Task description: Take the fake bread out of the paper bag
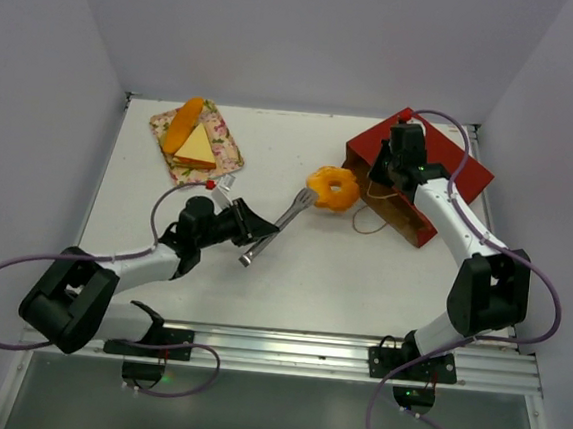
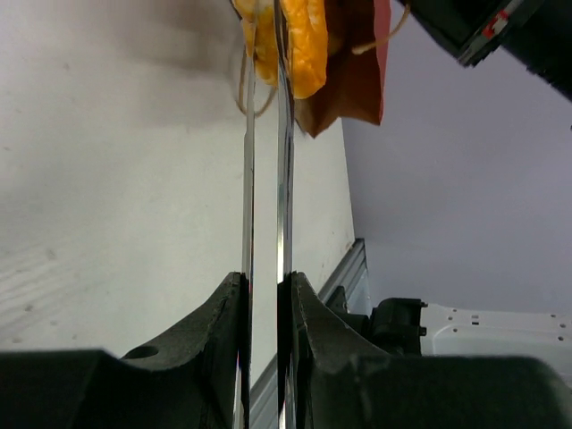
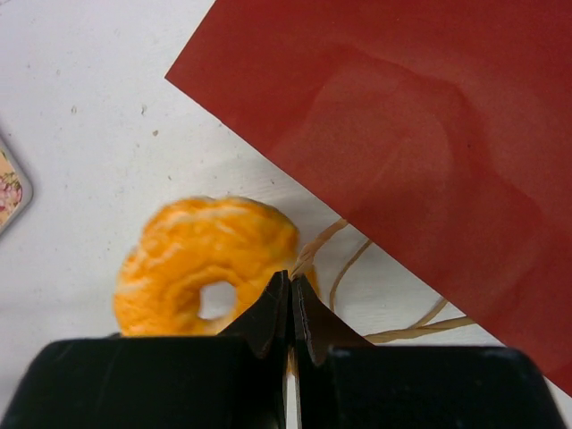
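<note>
A ring doughnut [image 1: 332, 188] of the fake bread hangs pinched between the tips of metal tongs [image 1: 275, 229], just left of the dark-red paper bag [image 1: 421, 171]. My left gripper [image 1: 250, 226] is shut on the tongs' two arms [image 2: 284, 179], with the doughnut [image 2: 304, 45] at their far end. My right gripper [image 3: 291, 284] is shut, with the bag's cord handle [image 3: 313, 250] running into its tips, beside the doughnut [image 3: 206, 259] and the bag [image 3: 402, 134]. What is inside the bag is hidden.
A floral tray [image 1: 223, 157] at the back left carries an orange bun [image 1: 184, 123] and a yellow sandwich wedge [image 1: 196, 146]. The table's metal rail [image 1: 285, 347] runs along the near edge. White walls close in the sides.
</note>
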